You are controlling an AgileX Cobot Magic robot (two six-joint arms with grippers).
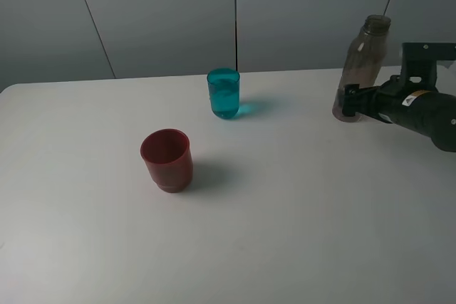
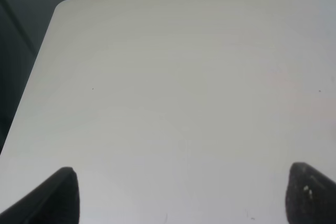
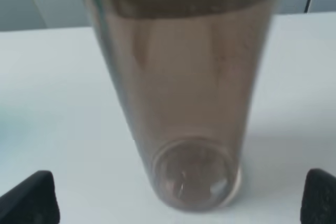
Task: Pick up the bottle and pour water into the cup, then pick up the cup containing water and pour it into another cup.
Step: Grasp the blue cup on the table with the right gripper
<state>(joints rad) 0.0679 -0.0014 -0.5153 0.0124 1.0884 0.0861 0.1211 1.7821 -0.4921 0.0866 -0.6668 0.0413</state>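
Observation:
The smoky brown bottle [image 1: 363, 62] stands on the white table at the far right. My right gripper [image 1: 350, 102] sits low at its base, open. In the right wrist view the bottle [image 3: 184, 103] fills the middle, and the right gripper [image 3: 176, 200] has its fingertips [image 3: 31, 200] wide apart on either side, clear of the bottle's walls. The teal-blue cup [image 1: 224, 94] stands at the middle back with water in it. The dark red cup [image 1: 167, 160] stands nearer the front left. My left gripper [image 2: 186, 195] is open over bare table with nothing between its fingers.
The white table [image 1: 299, 233] ends at a grey panelled wall [image 1: 164, 12] behind the cups. Its rounded back-left corner [image 2: 60, 6] shows in the left wrist view. The left arm does not appear in the exterior high view.

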